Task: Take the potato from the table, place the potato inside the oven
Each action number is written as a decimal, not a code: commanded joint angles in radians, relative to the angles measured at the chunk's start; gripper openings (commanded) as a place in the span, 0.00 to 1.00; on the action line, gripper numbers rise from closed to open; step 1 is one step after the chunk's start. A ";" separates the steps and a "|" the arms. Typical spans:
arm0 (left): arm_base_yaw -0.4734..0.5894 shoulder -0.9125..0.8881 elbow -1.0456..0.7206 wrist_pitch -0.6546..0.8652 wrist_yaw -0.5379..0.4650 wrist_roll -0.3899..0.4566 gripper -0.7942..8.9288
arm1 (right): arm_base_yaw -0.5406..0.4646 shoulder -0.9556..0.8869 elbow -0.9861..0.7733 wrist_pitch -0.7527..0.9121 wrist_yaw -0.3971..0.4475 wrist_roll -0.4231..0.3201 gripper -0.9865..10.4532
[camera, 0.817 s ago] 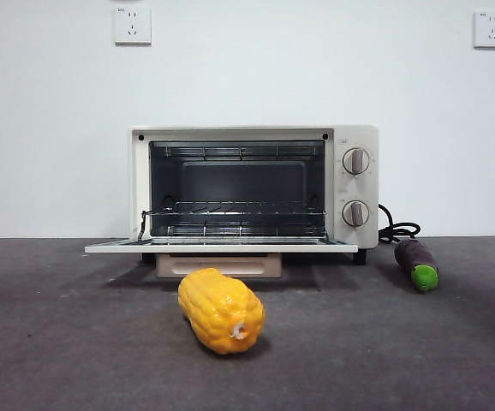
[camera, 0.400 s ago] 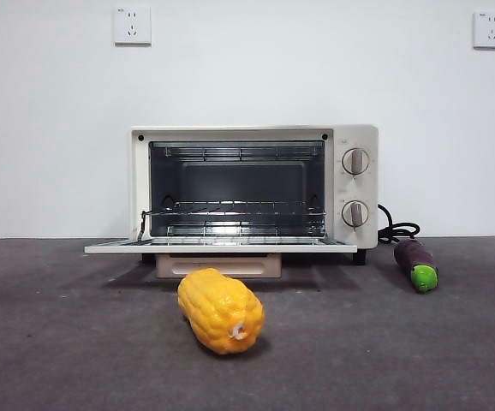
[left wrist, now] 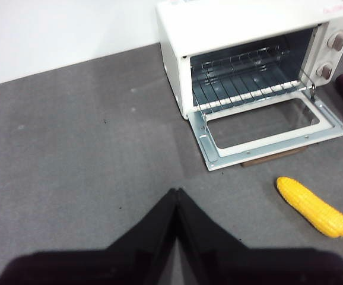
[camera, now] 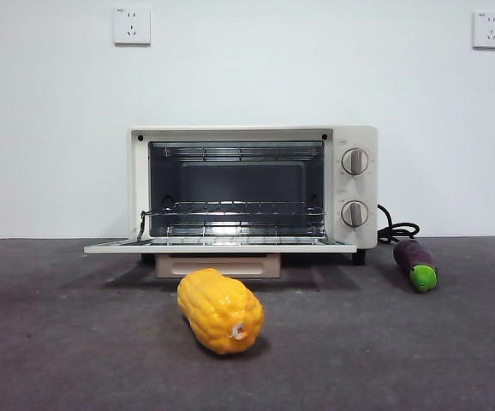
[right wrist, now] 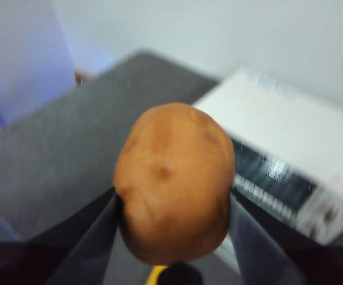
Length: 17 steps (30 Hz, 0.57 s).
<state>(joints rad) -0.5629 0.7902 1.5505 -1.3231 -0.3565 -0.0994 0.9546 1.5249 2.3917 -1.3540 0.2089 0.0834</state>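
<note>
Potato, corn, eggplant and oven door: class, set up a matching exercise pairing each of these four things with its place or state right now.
Things:
1. potato
2. corn
3. eggplant
4. oven door

States:
A. lying beside the oven's knob side, near the cord
B. folded down open
C. clamped in the right hand, off the table
D. lying on the table in front of the oven

Pairs: 1-C, 2-D, 3-A, 4-B

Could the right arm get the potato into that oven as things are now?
Probably yes: the right gripper holds the potato, and the oven stands open with its rack bare.
</note>
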 commanded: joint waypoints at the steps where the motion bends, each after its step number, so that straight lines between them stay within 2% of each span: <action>1: 0.003 0.015 0.001 0.005 -0.004 0.034 0.08 | 0.003 -0.055 -0.161 -0.028 0.005 0.046 0.20; 4: 0.003 0.029 0.001 0.005 -0.007 0.040 0.08 | 0.003 -0.106 -0.327 -0.028 0.063 0.080 0.20; 7: 0.003 0.037 0.001 0.005 -0.011 0.043 0.08 | 0.003 -0.144 -0.491 0.015 0.071 0.124 0.20; 12: 0.003 0.044 0.001 0.005 -0.011 0.043 0.08 | 0.002 -0.234 -0.814 0.334 0.021 0.137 0.20; 15: 0.003 0.046 0.001 0.005 -0.011 0.043 0.08 | -0.002 -0.242 -0.975 0.481 0.025 0.183 0.20; 17: 0.003 0.046 0.001 0.005 -0.010 0.043 0.08 | -0.020 -0.229 -1.097 0.597 0.030 0.187 0.20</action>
<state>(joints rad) -0.5629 0.8364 1.5505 -1.3231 -0.3630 -0.0677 0.9390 1.2854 1.3342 -0.7834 0.2352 0.2470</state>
